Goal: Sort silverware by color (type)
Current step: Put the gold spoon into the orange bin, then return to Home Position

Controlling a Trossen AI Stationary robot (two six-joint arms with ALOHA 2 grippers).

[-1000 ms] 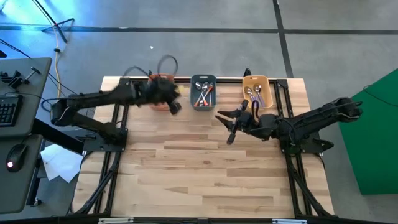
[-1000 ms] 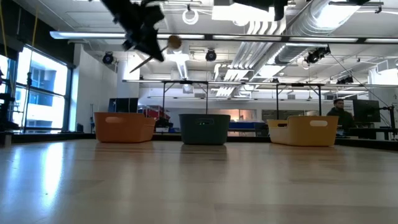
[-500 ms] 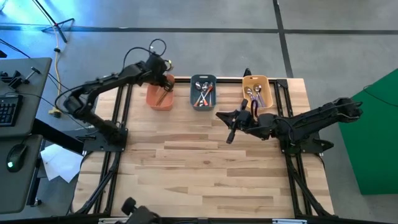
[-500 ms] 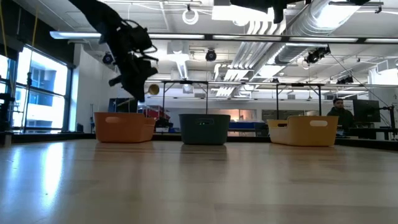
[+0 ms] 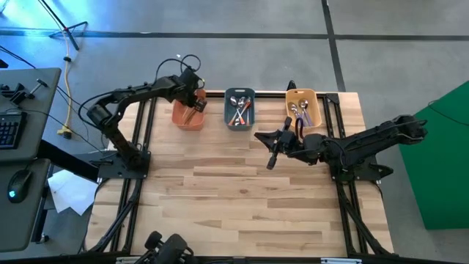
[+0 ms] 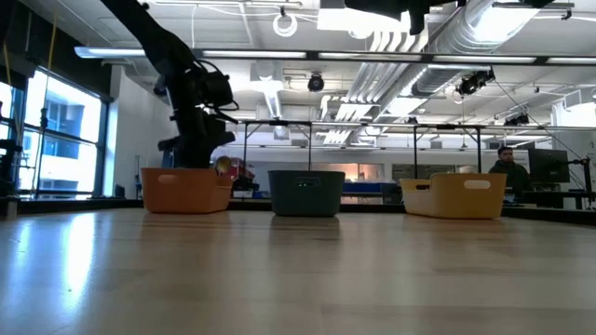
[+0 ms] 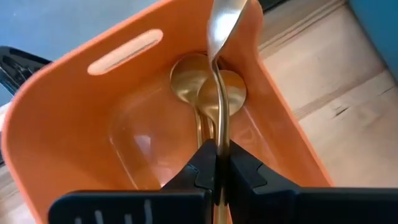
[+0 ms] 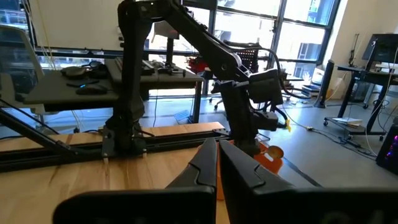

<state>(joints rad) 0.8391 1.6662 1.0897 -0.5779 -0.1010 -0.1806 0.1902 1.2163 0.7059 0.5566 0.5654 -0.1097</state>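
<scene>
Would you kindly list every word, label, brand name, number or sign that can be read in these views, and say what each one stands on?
None: no legible text in any view.
Orange tray, slate-blue tray, yellow tray: plain, no labels.
Gold spoon in the left claw: no marking visible.
Keyboard on the side desk: key legends too small to read.

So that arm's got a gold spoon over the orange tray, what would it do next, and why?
Probably open its fingers and let go. The left gripper is shut on a gold spoon poised over the orange tray, where other gold spoons already lie. The right gripper waits, shut, mid-table.
</scene>
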